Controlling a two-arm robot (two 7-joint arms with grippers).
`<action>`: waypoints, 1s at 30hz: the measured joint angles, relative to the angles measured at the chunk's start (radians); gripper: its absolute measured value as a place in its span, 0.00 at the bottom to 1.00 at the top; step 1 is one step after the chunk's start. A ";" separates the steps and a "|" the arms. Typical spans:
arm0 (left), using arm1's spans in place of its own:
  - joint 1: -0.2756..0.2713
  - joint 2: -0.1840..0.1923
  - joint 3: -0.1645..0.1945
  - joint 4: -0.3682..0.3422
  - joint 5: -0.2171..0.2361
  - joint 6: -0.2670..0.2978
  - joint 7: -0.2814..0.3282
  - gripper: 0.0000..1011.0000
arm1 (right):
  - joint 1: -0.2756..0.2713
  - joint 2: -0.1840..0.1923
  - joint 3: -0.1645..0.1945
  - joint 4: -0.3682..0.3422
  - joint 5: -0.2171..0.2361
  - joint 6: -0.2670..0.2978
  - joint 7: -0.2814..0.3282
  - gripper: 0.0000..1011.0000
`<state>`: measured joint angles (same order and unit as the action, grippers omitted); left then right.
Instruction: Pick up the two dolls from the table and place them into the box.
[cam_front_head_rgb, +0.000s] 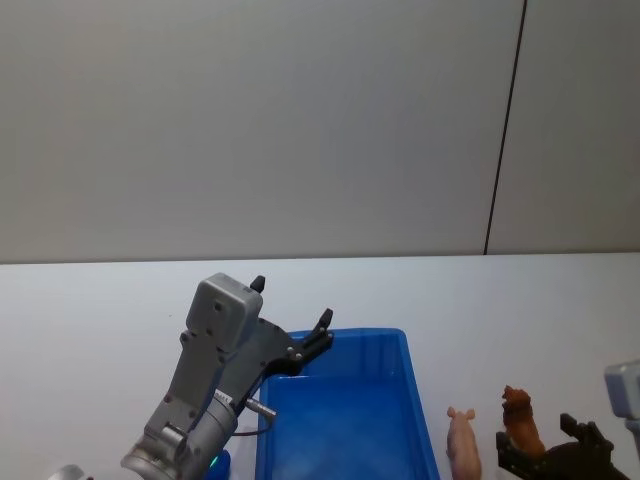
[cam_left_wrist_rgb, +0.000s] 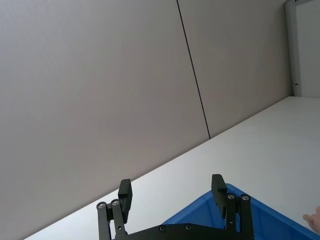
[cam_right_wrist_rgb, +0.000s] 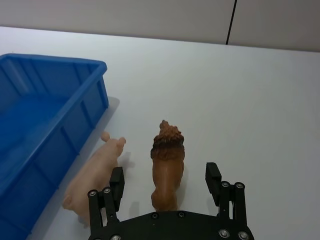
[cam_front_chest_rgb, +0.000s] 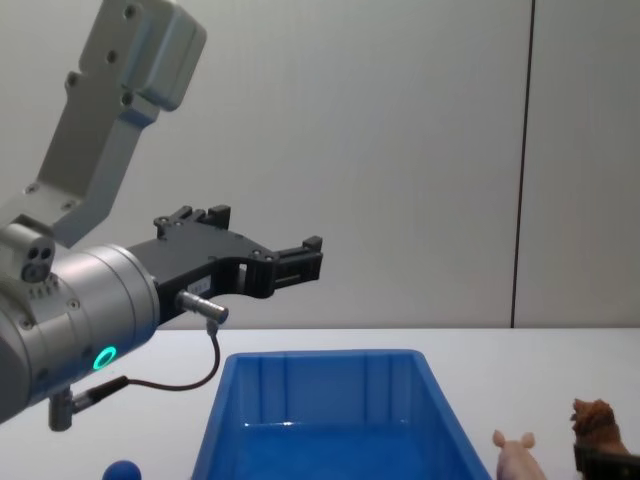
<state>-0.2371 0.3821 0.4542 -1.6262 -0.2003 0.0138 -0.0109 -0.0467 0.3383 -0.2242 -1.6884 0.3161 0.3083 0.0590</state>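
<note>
Blue box (cam_front_head_rgb: 370, 333) was empty. Pink pig (cam_front_head_rgb: 463, 442) and brown lion (cam_front_head_rgb: 520, 425) stood on the table (cam_front_head_rgb: 500, 310) at its 3 o'clock, so we had both left to move. Our right claw (cam_right_wrist_rgb: 165, 174) gaped around the lion, and our left claw (cam_left_wrist_rgb: 171, 186) gaped over the box.

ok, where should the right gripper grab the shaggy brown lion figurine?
Across its flanks at mid-body, from behind its rump. The shaggy brown lion figurine stands upright, narrow side-to-side, facing away from the open right gripper. The pale pink pig figurine is close on the side toward the blue plastic bin; watch that finger.
</note>
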 joint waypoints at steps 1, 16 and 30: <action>0.000 0.000 0.000 0.000 0.000 0.000 0.000 0.99 | 0.000 0.000 0.000 0.000 0.000 0.000 0.000 0.99; 0.000 0.000 0.000 0.000 0.000 0.000 0.000 0.99 | 0.009 -0.015 -0.006 0.065 -0.016 -0.009 0.014 0.65; 0.000 0.000 0.000 0.000 0.000 0.000 0.000 0.99 | 0.025 -0.025 -0.011 0.088 -0.050 -0.080 0.048 0.30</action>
<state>-0.2371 0.3821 0.4542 -1.6262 -0.2004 0.0138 -0.0109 -0.0217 0.3128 -0.2355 -1.6002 0.2663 0.2280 0.1069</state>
